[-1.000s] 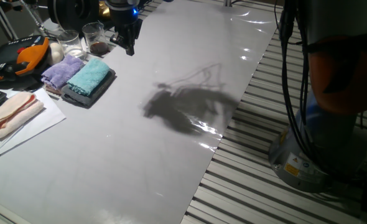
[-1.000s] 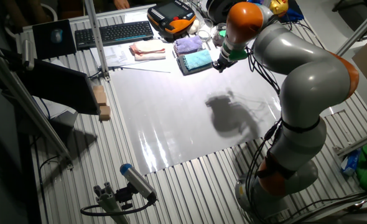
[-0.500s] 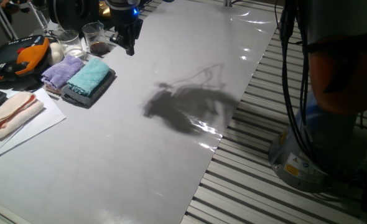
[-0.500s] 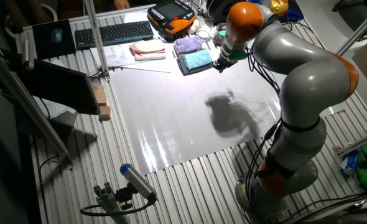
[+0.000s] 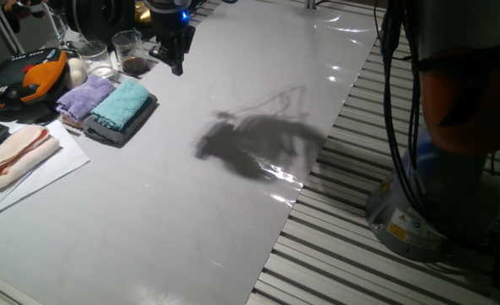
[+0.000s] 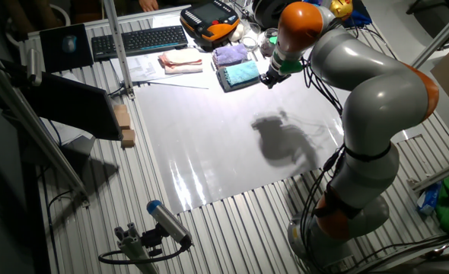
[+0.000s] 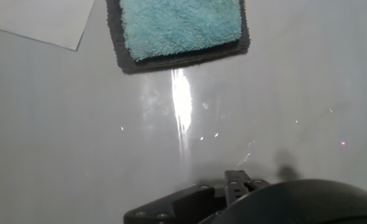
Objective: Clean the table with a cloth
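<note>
In the hand view the gripper (image 7: pixel 233 186) is showing only as dark housing at the bottom edge, so whether the jaws are open or closed cannot be told. It is hanging above bare surface (image 5: pixel 233 212), empty, just beside the cloths. The cloth (image 5: pixel 121 103) is lying flat on a grey cloth (image 5: pixel 108 132), its far edge cut off in the hand view. A lilac cloth (image 5: pixel 85 96) is touching it. Beyond, glasses (image 5: pixel 128 47) are standing, blurred.

No visible change: gripper (image 5: pixel 176 65) hangs where it was, beside cloth (image 5: pixel 121 103).
</note>
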You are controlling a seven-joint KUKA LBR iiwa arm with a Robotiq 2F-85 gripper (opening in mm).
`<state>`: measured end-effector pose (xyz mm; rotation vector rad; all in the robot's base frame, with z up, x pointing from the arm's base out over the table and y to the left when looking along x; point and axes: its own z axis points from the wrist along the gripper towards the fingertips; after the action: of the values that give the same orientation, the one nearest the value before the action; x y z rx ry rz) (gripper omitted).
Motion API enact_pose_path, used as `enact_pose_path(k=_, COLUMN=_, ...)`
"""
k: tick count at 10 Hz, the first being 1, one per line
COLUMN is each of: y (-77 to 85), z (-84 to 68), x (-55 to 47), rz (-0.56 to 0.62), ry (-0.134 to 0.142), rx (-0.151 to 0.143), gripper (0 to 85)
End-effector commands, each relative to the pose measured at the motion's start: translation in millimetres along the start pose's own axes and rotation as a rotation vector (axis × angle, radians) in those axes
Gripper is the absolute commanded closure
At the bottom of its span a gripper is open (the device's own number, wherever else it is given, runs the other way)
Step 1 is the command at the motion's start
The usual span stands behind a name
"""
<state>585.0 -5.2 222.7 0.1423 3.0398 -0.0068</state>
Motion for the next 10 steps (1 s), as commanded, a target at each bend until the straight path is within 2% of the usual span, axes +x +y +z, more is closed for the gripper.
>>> enact_pose_path(k=1, y=-2.9, z=-0.9, x=-6.4, rz=0.002, ry=0.006, rx=-0.003, gripper=85.0)
enact_pose_path(k=2, y=-7.0, z=0.2, x=-12.8, rz=0.005, ry=0.002, rx=-0.009, gripper=85.0)
enact_pose_path(k=3, y=-8.3, z=3.6, x=-20.6, rz=0.009, ry=-0.016, rx=-0.011, gripper=85.0)
enact_pose_path(k=5, y=-4.2, z=12.7, x=-35.1, rz=0.003, ry=-0.02, rx=-0.024, gripper=85.0)
enact_pose_path(k=7, y=0.7, z=20.9, x=-44.7, rz=-0.02, ry=-0.05, rx=0.003, gripper=85.0)
enact_pose_path(k=8, y=1.2, z=22.9, x=-50.4, rz=-0.029, ry=-0.054, rx=0.015, gripper=85.0)
enact_pose_path(k=10, y=2.1, z=26.7, x=-61.5, rz=-0.012, ry=-0.053, rx=0.0, gripper=85.0)
